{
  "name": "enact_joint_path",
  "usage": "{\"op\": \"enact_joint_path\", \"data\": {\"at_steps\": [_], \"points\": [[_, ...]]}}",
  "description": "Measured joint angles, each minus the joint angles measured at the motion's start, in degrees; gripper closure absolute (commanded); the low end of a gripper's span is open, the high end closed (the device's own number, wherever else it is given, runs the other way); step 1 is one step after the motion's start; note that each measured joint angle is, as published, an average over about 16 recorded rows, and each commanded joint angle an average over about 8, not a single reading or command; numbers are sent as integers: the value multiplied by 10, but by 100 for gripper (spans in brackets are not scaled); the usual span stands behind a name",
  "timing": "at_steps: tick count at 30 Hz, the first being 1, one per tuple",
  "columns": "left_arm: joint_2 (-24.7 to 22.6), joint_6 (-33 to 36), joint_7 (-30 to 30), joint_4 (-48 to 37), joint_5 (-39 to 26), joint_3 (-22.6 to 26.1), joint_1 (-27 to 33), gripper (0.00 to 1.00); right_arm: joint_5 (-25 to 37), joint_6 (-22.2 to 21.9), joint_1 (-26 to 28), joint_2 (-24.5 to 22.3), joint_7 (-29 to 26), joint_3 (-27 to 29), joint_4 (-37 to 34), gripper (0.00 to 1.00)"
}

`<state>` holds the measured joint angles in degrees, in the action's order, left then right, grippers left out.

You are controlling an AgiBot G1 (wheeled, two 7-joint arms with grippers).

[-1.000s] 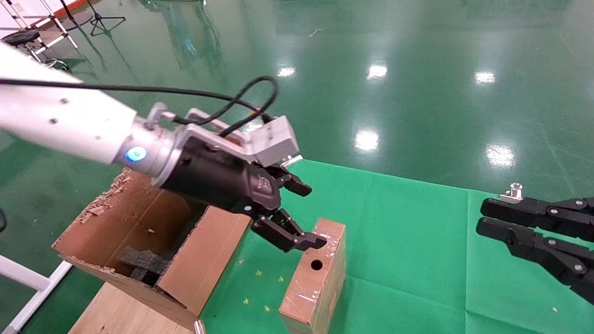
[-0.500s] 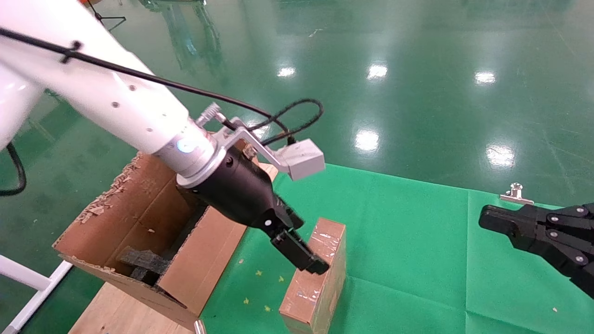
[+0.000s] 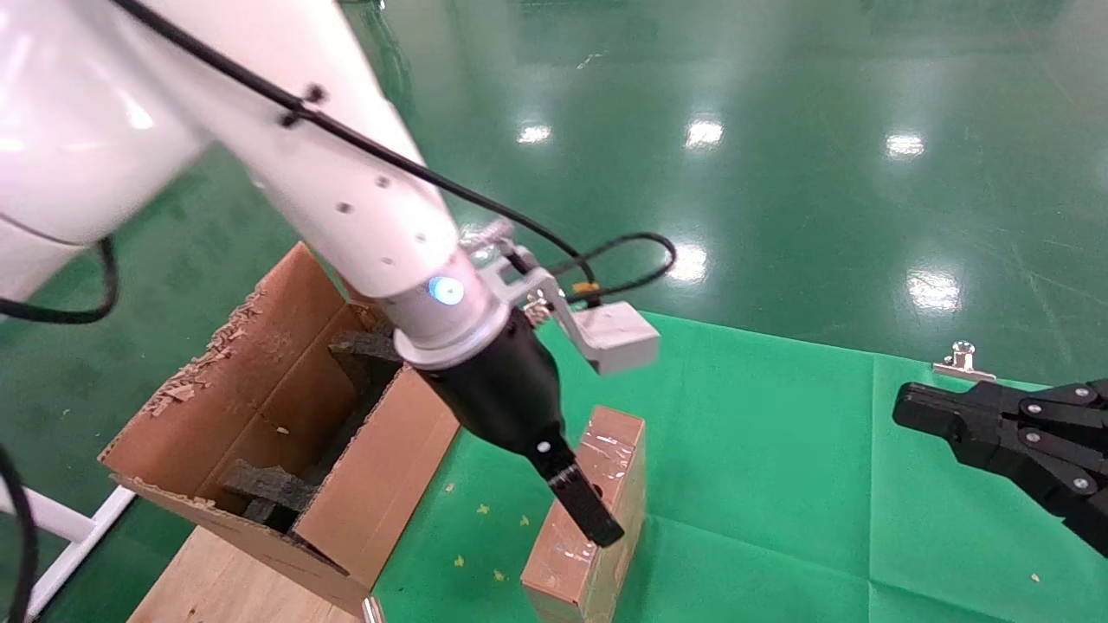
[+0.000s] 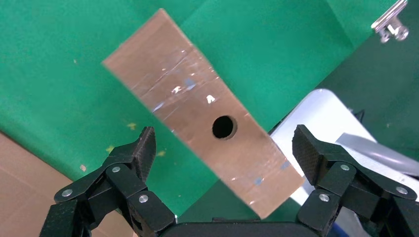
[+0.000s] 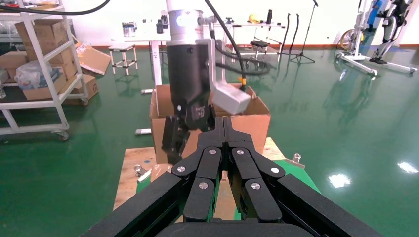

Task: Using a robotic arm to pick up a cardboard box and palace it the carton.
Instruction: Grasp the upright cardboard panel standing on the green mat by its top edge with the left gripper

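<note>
The small taped cardboard box (image 3: 563,562) stands on its narrow edge on the green cloth, hole side up. My left gripper (image 3: 597,519), on the white arm, points down just over the box's top edge. In the left wrist view the box (image 4: 188,98) with its round hole lies between the gripper's (image 4: 225,148) open fingers, which do not touch it. The large torn carton (image 3: 260,346) with dark foam blocks (image 3: 268,489) stands left of the box. My right gripper (image 3: 905,411) is shut and empty at the right, also seen in the right wrist view (image 5: 223,123).
A green cloth (image 3: 762,484) covers the table. A wooden board (image 3: 225,580) lies under the carton. A silver clamp (image 3: 961,359) holds the cloth's far right edge. A white frame leg (image 3: 52,528) runs at the near left. The carton also shows in the right wrist view (image 5: 252,121).
My left arm has swung from slanting down to pointing steeply down and moved nearer along the box's top edge. My right gripper has closed.
</note>
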<state>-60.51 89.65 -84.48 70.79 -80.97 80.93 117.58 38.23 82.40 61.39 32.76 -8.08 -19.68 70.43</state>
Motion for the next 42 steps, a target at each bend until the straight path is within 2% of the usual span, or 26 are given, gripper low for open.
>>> {"op": "enact_joint_path", "data": {"at_steps": [7, 14, 15, 19, 20, 22, 23, 27, 28, 42], "points": [[-35, -10, -23, -6, -13, 27, -7, 0, 0, 0, 0, 0, 0, 0, 0, 100], [-48, -17, -32, -10, -19, 40, -19, 0, 0, 0, 0, 0, 0, 0, 0, 99], [-49, -18, -32, -10, -19, 41, -20, 0, 0, 0, 0, 0, 0, 0, 0, 93], [-50, -19, -31, -11, -18, 44, -23, 0, 0, 0, 0, 0, 0, 0, 0, 43], [-50, -19, -30, -12, -17, 44, -24, 7, 0, 0, 0, 0, 0, 0, 0, 30], [-50, -19, -29, -12, -16, 44, -24, 30, 0, 0, 0, 0, 0, 0, 0, 6], [-50, -19, -28, -12, -15, 44, -24, 43, 0, 0, 0, 0, 0, 0, 0, 0], [-50, -19, -26, -12, -14, 44, -24, 93, 0, 0, 0, 0, 0, 0, 0, 0], [-50, -19, -27, -12, -13, 43, -24, 98, 0, 0, 0, 0, 0, 0, 0, 0], [-49, -19, -31, -12, -16, 43, -24, 100, 0, 0, 0, 0, 0, 0, 0, 0]]}}
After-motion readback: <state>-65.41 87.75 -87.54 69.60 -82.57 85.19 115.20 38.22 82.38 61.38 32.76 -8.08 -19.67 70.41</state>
